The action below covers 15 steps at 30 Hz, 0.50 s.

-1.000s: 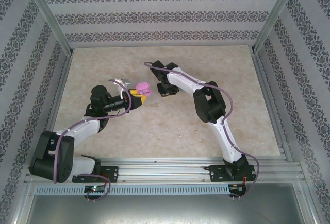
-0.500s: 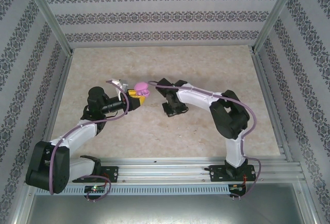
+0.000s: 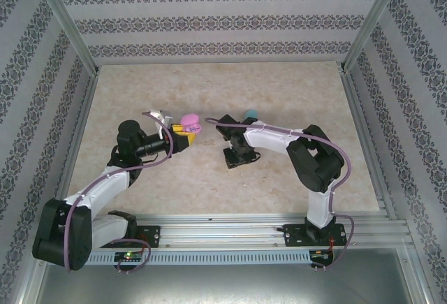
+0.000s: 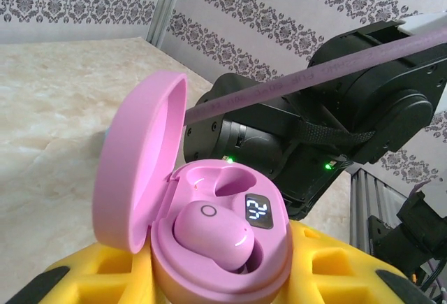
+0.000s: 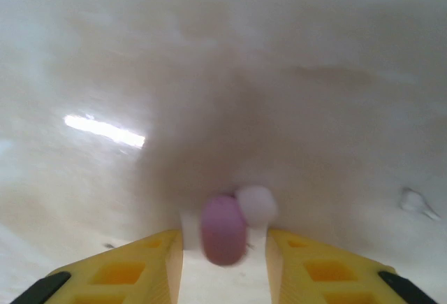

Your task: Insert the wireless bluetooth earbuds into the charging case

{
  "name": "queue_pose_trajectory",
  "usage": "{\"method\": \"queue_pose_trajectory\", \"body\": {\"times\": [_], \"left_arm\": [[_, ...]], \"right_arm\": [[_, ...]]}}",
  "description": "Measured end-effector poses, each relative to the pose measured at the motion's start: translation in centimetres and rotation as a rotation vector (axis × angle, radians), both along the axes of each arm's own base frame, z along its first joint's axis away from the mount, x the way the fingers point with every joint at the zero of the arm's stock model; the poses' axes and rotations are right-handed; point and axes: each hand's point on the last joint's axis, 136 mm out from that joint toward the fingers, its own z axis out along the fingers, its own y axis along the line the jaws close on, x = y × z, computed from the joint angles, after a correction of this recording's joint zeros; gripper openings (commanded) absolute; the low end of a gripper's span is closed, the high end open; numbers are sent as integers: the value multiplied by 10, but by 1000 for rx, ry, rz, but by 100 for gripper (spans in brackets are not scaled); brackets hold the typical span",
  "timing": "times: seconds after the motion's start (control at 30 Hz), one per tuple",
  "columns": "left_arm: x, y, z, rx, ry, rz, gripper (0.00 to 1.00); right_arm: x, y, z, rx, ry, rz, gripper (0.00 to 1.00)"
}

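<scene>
My left gripper is shut on the open pink charging case and holds it up off the table. One pink earbud sits in the case's near socket, and the far socket is empty beside a lit display. In the top view the case is just left of the right arm. My right gripper is down close to the table, blurred. A pink-purple earbud lies between its yellow fingers with a gap on each side. The right gripper points down at the table.
A light blue egg-shaped case lies on the beige table just behind the right arm's wrist. Patterned walls and metal posts enclose the table. The right arm's black body and a purple cable hang close behind the pink case.
The right gripper swung away from the pink case, toward the near edge, and its jaws widened. The blue case came into view behind it. The left arm barely shifted.
</scene>
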Motion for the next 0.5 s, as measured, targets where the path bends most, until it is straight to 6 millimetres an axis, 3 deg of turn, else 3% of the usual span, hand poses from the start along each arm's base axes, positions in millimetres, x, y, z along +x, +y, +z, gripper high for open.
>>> {"method": "queue_pose_trajectory", "body": {"times": [0.1, 0.23, 0.37, 0.5], "left_arm": [[0, 0, -3, 7, 7, 2, 21], [0, 0, -5, 16, 8, 2, 21], [-3, 1, -6, 27, 5, 0, 21], [-5, 2, -4, 34, -2, 2, 21]], "right_arm": [[-5, -10, 4, -39, 13, -4, 39], [-8, -14, 24, -41, -2, -14, 40], [-4, 0, 47, 25, -43, -44, 35], [-8, 20, 52, 102, -33, -74, 28]]}}
